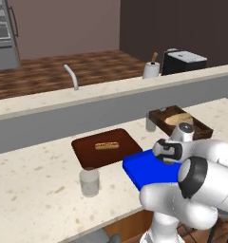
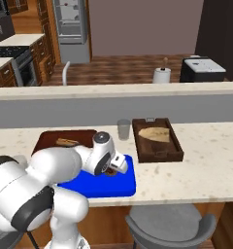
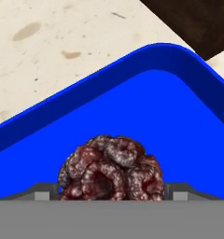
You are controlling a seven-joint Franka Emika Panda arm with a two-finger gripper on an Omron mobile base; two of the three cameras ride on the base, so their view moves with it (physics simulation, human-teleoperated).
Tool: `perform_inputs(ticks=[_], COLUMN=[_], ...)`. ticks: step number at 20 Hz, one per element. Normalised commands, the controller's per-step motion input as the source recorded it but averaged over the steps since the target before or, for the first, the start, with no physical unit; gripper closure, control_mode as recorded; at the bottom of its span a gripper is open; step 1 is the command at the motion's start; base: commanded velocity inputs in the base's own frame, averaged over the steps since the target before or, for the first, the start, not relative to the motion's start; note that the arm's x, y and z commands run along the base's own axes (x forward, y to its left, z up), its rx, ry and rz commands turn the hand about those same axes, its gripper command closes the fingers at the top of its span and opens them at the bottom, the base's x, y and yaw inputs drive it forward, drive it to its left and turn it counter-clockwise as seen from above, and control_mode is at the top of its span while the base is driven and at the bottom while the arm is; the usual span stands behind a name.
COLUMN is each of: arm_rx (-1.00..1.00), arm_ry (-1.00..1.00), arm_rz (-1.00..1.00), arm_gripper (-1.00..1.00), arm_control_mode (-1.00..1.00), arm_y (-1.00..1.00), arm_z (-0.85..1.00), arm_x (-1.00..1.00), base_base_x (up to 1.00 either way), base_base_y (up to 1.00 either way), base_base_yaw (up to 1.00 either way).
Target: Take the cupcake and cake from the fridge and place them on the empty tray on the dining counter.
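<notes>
- The gripper [image 2: 113, 170] hangs low over the blue tray [image 3: 170, 107] on the desk [image 2: 206, 165], with the cake [image 3: 111, 168], a dark red lumpy mound, sitting between its two tips.
- From the hand view I cannot tell whether the jaws are clamped on the cake or just clear of its sides; they stand about as wide as the cake itself.
- To finish the placing well, I'd make sure the cake's base rests flat on the tray floor, open fully, then lift straight up so neither tip drags it.
- The cake sits inside the raised rim, with bare blue floor beyond it.
- Neighbours: the hot dog tray [image 1: 104, 147] just beside, the bread tray [image 2: 157, 141] near, a glass [image 1: 90, 182] by the front edge; straight up is my free way out.
</notes>
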Motion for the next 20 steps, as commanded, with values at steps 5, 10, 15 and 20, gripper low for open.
perform_inputs(ticks=[5, 10, 15, 20], arm_rx=[0.00, 0.00, 0.00, 0.00], arm_ry=[0.00, 0.00, 0.00, 0.00], arm_rz=[0.00, -0.01, 0.00, 0.00], arm_gripper=[1.00, -1.00, -1.00, -1.00], arm_control_mode=[-1.00, -1.00, -1.00, -1.00], arm_y=[0.00, 0.12, 0.00, 0.00], arm_z=[-0.30, -0.22, 0.02, 0.31], arm_x=[0.15, -0.02, -0.01, -0.07], base_base_x=[0.00, 0.00, 0.00, 0.00], base_base_y=[0.00, 0.00, 0.00, 0.00], base_base_yaw=[0.00, 0.00, 0.00, 0.00])
